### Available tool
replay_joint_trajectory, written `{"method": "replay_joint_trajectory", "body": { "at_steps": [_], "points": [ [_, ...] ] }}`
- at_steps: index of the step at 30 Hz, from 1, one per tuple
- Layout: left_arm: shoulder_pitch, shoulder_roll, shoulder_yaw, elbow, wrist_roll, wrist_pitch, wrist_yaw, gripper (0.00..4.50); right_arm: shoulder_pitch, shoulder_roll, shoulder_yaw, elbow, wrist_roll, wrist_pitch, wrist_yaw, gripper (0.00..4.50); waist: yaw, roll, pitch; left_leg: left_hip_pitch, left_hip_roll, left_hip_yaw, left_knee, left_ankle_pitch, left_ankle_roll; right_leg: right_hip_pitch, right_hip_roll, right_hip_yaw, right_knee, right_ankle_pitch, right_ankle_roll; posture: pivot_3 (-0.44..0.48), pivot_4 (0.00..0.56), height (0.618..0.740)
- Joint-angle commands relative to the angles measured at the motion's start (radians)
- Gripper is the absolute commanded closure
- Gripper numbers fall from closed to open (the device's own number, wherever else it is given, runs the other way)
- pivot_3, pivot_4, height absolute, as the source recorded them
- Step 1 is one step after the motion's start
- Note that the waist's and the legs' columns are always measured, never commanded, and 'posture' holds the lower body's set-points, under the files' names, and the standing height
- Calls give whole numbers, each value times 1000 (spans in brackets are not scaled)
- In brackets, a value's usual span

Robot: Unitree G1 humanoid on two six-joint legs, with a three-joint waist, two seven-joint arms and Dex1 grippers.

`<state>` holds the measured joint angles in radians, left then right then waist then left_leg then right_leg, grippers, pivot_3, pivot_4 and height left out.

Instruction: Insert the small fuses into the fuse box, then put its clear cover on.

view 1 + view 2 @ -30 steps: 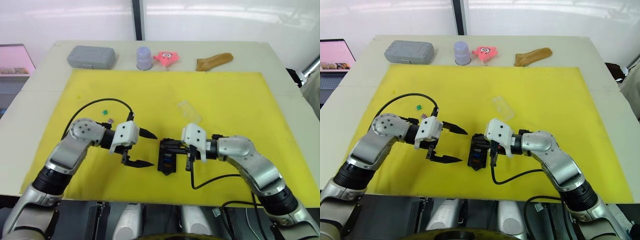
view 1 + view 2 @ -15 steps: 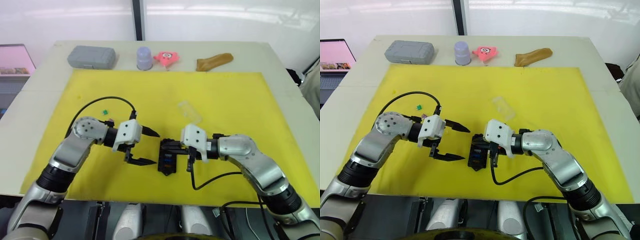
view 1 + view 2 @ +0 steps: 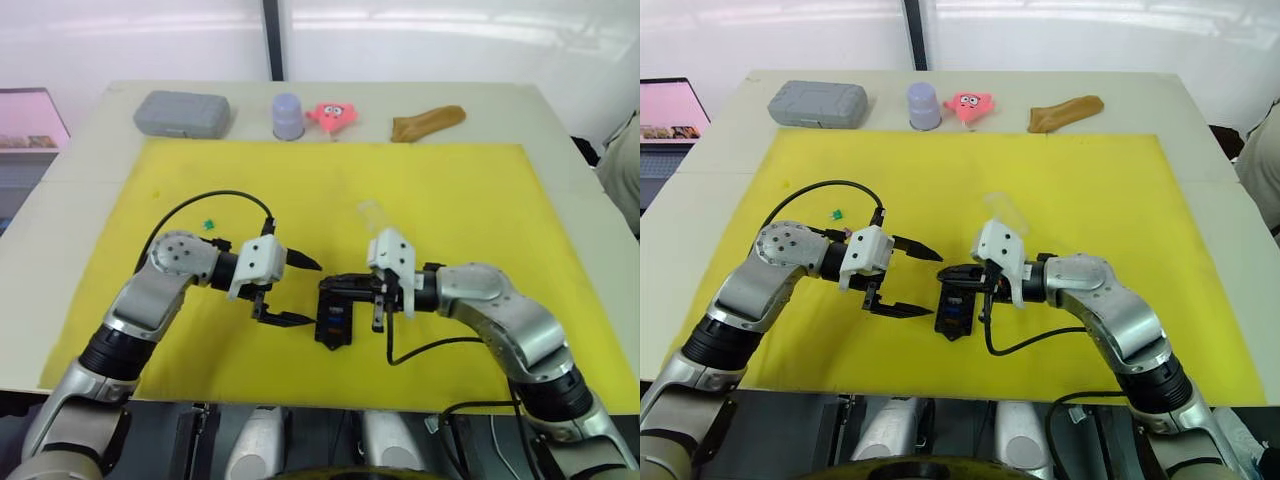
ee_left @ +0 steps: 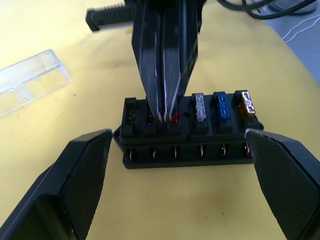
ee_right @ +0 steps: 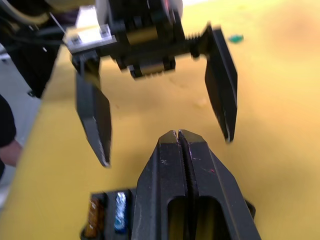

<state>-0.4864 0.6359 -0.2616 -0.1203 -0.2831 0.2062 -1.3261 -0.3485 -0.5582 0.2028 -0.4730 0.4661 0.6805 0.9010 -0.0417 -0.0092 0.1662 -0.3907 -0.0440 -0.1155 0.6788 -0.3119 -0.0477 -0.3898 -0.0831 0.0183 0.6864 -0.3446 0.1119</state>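
The black fuse box lies on the yellow mat between my two grippers. Grey, blue and orange small fuses sit in one row of its slots, and a red fuse sits further along that row. My right gripper is shut, its tips just above the box right beside the red fuse. My left gripper is open just to the left of the box, its fingers apart from it. The clear cover lies behind the right wrist. A loose green fuse lies behind the left arm.
Along the table's far edge stand a grey case, a purple cup, a pink toy and a brown object. A laptop sits off the table's left side. Part of a person shows at the right edge.
My left gripper has moved right, closer to the fuse box, still open. My right gripper has risen a little.
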Motion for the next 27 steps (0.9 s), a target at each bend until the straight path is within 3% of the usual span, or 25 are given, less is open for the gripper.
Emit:
{"method": "replay_joint_trajectory", "body": {
  "at_steps": [1,16,22,25,27],
  "points": [
    [-9,2,4,-25,-2,-11,2,0,-1,-1,-15,-31,30,-8,5,4465,0,0,0,0,0,0,0,0,0,0,0,0,0,0,0,0,150,740],
    [-9,1,4,-27,-2,-12,3,0,58,-88,143,65,-182,-63,-31,4465,0,0,0,0,0,0,0,0,0,1,0,0,0,0,0,0,150,740],
    [37,1,70,-50,-59,31,48,0,50,-8,-58,-68,7,-56,-72,4465,-2,0,0,0,0,0,0,0,0,0,0,0,0,0,0,0,150,740],
    [77,-15,117,-82,-97,70,106,0,59,-11,-142,-120,72,-22,-99,4465,0,0,0,0,0,0,0,0,0,0,0,0,0,0,0,0,150,740],
    [149,-5,208,-140,-167,174,185,0,101,-63,-273,-159,144,40,-112,4465,1,0,0,0,0,0,0,0,0,0,0,0,0,0,0,0,150,740]
  ]
}}
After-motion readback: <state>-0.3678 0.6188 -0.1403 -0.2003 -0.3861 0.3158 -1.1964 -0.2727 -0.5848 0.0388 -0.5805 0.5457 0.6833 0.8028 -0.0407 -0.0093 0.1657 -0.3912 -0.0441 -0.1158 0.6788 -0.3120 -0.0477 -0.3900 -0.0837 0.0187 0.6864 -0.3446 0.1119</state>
